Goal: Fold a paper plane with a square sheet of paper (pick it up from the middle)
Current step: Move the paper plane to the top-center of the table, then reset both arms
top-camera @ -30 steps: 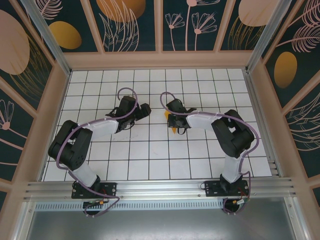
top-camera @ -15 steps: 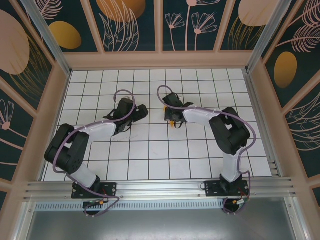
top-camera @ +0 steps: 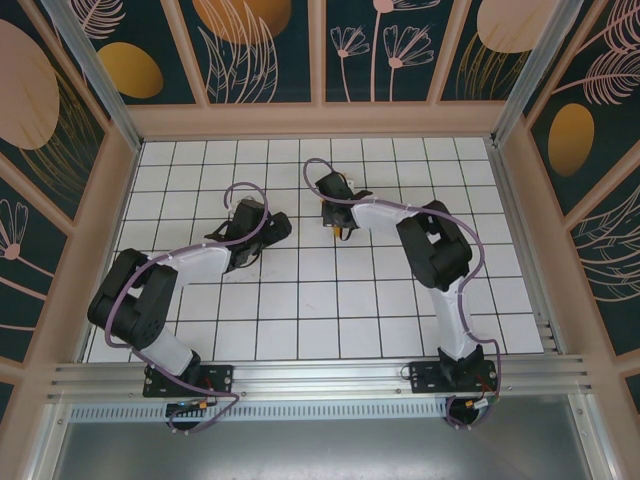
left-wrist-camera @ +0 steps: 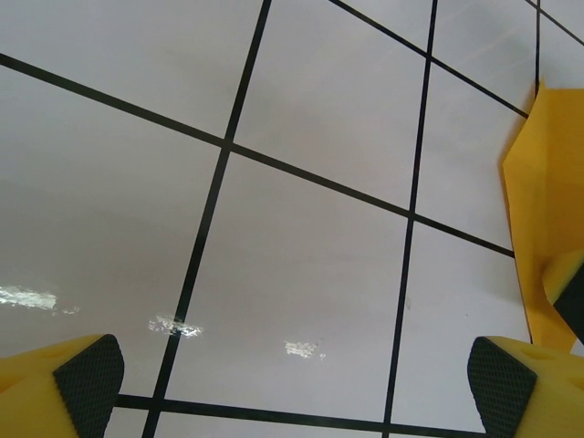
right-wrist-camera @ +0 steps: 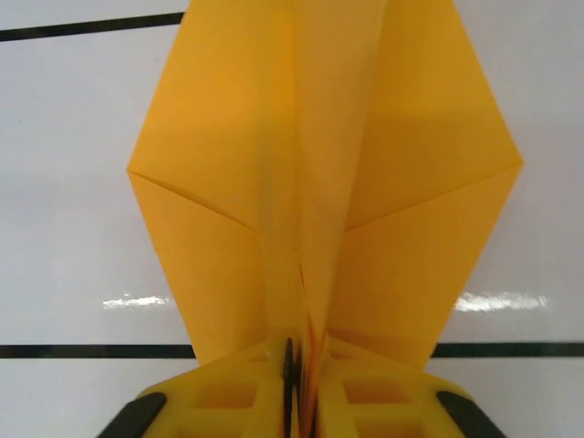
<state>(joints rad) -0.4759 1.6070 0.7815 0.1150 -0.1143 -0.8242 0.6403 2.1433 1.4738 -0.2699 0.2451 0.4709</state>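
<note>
Clamping the paper plane (right-wrist-camera: 319,182) that sticks out ahead, the right gripper (right-wrist-camera: 301,370) is closed; the left gripper (left-wrist-camera: 294,374) is open, plane at its right.

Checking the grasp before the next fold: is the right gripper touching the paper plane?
Touching. The right wrist view shows the right gripper with its jaws shut on the paper plane, its centre fold pinched between them.

White black-gridded table (top-camera: 300,330), pale wood frame (top-camera: 320,120), dark floral wall panels (top-camera: 255,45).
</note>
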